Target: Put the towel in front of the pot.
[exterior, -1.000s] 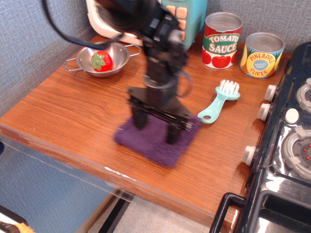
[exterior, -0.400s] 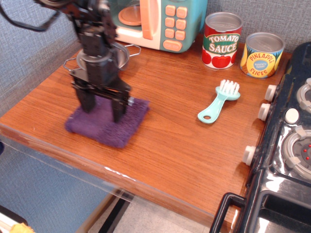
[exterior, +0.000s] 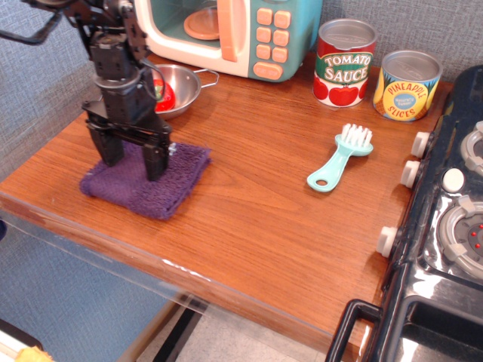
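Observation:
The dark purple towel lies flat on the wooden counter near its front left edge. My gripper stands upright on the towel's back half, with its two black fingers spread apart and their tips pressed down on the cloth. The silver pot sits just behind the towel, and my arm hides part of it. One wire loop handle shows on its right side. A red strawberry toy lies inside it.
A toy microwave stands at the back behind the pot. A tomato sauce can and a pineapple can stand at the back right. A teal brush lies mid-right. A toy stove borders the counter on the right.
My gripper has moved left across the counter with the towel under its fingers, from the middle front to the spot in front of the pot.

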`<state>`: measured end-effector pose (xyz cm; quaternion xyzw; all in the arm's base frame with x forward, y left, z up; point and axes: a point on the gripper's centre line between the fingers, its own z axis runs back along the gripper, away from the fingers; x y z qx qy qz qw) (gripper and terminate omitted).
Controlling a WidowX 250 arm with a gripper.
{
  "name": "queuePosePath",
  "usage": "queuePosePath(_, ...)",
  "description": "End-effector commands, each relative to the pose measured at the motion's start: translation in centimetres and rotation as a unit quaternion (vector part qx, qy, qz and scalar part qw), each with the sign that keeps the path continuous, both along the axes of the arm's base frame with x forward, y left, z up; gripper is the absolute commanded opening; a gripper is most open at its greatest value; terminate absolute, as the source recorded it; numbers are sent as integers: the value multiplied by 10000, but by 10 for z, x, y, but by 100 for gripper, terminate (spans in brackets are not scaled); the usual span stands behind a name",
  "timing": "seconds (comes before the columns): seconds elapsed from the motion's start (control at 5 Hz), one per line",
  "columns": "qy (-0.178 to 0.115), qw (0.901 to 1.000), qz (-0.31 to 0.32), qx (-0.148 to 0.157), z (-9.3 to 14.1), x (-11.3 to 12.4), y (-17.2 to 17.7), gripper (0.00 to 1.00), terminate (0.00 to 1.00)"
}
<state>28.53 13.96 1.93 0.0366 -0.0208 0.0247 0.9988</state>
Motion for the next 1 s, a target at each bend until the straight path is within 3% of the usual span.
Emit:
queuePosePath(0.0, -84, 9999, -32, 101, 8, -7, 24, 100, 0)
queuePosePath(0.2, -101, 9999, -47, 35, 11, -7, 32, 100, 0)
queuePosePath(0.8, -628, 9963, -581, -33, 66, -6, 20, 100, 0)
